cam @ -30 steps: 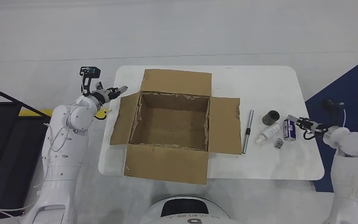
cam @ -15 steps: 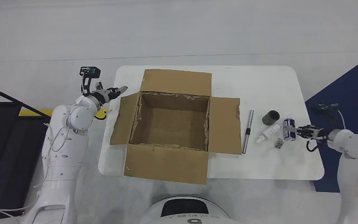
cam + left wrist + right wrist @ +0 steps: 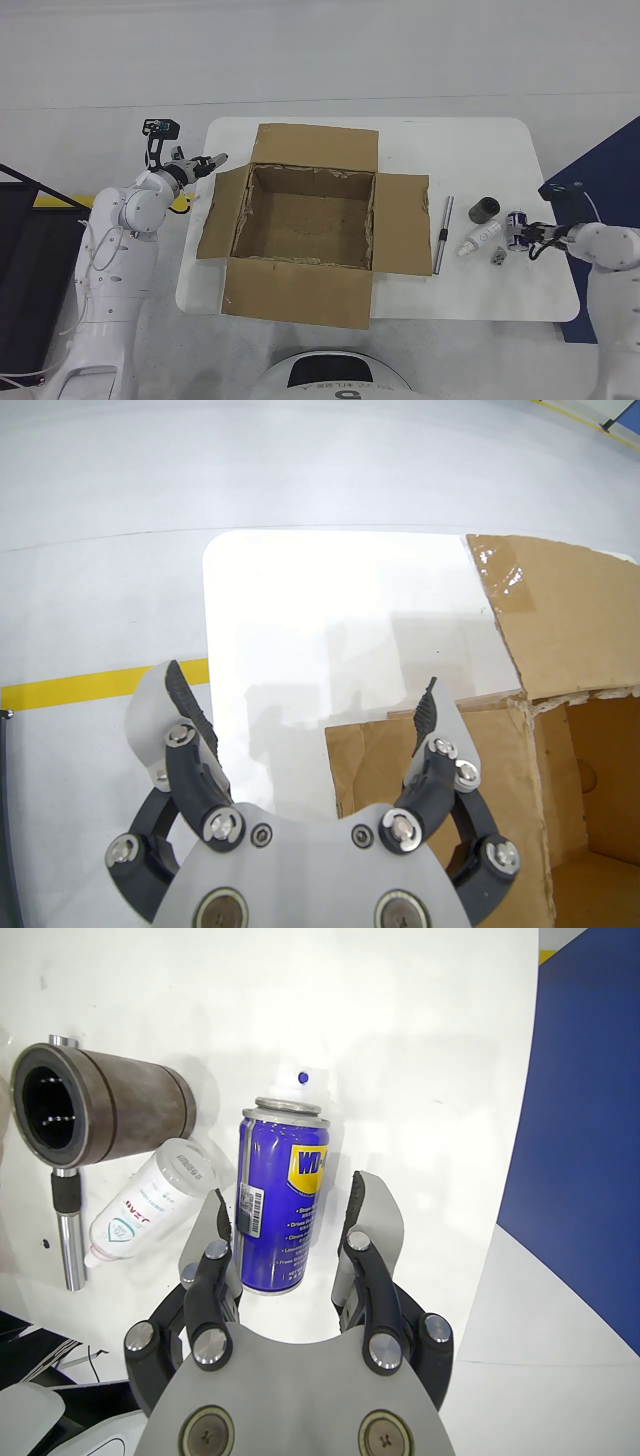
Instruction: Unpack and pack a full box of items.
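The box (image 3: 300, 292) sits left of centre on the worktop (image 3: 470, 150). All four flaps are folded out flat and its cardboard floor is in view. Its near flap reaches the worktop's near edge, and its right flap stops just short of a metal rod (image 3: 443, 235) that lies pointing from the near side to the far side. Beyond the box, the far strip of worktop is bare white.

The loose items are bunched near the right edge. The spray can (image 3: 275, 1153) lies on its side, its long axis roughly parallel to the rod. Its white nozzle end points away from the right end effector (image 3: 287, 1185) and its base points toward it. That end effector is spread, with one finger on each side of the can's lower half. One pad is close by the barcode side and the other stands clear with a gap. On the can's open side there is only bare worktop, then the edge and the blue floor (image 3: 590, 1078).

On the box side a white bottle (image 3: 145, 1208) lies at a slant just beside the can, close against a dark hollow cylinder (image 3: 100, 1103) standing upright. A small grey piece (image 3: 498, 256) lies near them.

The left end effector (image 3: 300, 680) hangs wide apart at the worktop's left edge, holding nothing, near the box's left flap.
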{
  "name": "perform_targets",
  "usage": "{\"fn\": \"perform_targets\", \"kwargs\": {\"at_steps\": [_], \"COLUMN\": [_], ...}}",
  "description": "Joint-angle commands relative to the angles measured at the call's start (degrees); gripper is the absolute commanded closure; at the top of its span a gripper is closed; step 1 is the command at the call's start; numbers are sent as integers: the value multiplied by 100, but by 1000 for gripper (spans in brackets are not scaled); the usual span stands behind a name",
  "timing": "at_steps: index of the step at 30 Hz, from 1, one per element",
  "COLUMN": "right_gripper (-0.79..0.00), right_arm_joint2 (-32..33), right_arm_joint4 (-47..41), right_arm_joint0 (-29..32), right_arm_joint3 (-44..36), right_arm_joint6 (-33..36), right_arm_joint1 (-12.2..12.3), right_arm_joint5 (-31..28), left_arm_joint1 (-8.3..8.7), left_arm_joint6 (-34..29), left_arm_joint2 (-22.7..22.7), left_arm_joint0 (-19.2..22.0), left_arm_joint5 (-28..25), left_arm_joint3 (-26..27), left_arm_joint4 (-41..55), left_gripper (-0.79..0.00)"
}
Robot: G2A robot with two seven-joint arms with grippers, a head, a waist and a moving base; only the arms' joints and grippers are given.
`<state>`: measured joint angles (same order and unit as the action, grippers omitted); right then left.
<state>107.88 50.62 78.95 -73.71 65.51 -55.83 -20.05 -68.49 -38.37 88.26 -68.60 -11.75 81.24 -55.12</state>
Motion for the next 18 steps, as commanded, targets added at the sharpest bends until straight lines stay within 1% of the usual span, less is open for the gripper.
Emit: {"fn": "perform_targets", "kwargs": {"at_steps": [1,3,6,7,8,10,11,16,18], "right_gripper": [-376,-329,-289,-262,-219,-62,0,0,0], "right_arm_joint2": [-86,-174,-284,-310,-335,-330,-294,170,435], "right_arm_joint4": [100,206,308,344,354,338,276,-411,-1000], "right_arm_joint0": [-16,-30,-47,-54,-56,-57,-52,5,1], "right_arm_joint3": [6,15,39,42,48,64,64,140,251], "right_arm_joint6": [-36,-83,-116,-134,-141,-152,-154,-8,101], "right_arm_joint1": [3,6,10,12,15,26,35,117,151], "right_arm_joint5": [90,183,285,326,334,328,276,-170,-416], "left_arm_joint1": [0,0,0,0,0,0,0,0,0], "left_arm_joint6": [0,0,0,0,0,0,0,0,0], "left_arm_joint2": [0,0,0,0,0,0,0,0,0], "left_arm_joint0": [0,0,0,0,0,0,0,0,0], "left_arm_joint5": [0,0,0,0,0,0,0,0,0], "left_arm_joint3": [0,0,0,0,0,0,0,0,0], "left_arm_joint4": [0,0,0,0,0,0,0,0,0], "left_gripper": [-785,-785,-785,-785,-785,-785,-785,-785,-785]}}
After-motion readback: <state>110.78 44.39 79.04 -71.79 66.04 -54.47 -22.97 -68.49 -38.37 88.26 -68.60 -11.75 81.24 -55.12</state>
